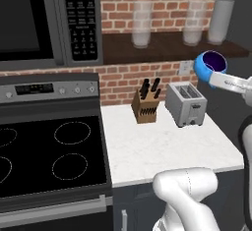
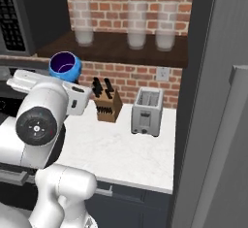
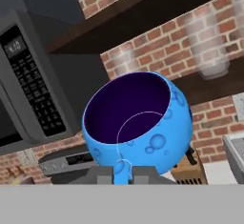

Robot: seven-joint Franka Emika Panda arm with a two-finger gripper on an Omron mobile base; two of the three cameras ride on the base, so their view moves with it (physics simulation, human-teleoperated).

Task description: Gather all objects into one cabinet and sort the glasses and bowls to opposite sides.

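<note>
The white worktop (image 1: 147, 146) is taken as landmark: above it a dark shelf (image 1: 167, 48) carries three glasses (image 1: 141, 23). The blue bowl (image 1: 210, 66) is held high over the worktop, left of the toaster (image 1: 185, 104), clamped at its rim by the closed end effector (image 3: 123, 170). Stowing and sorting are judged undone. Free air surrounds the bowl, though the shelf edge is near

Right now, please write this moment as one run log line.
gripper: shut on blue bowl rim | bowl: lifted, tilted, above counter | glasses: on shelf
</note>
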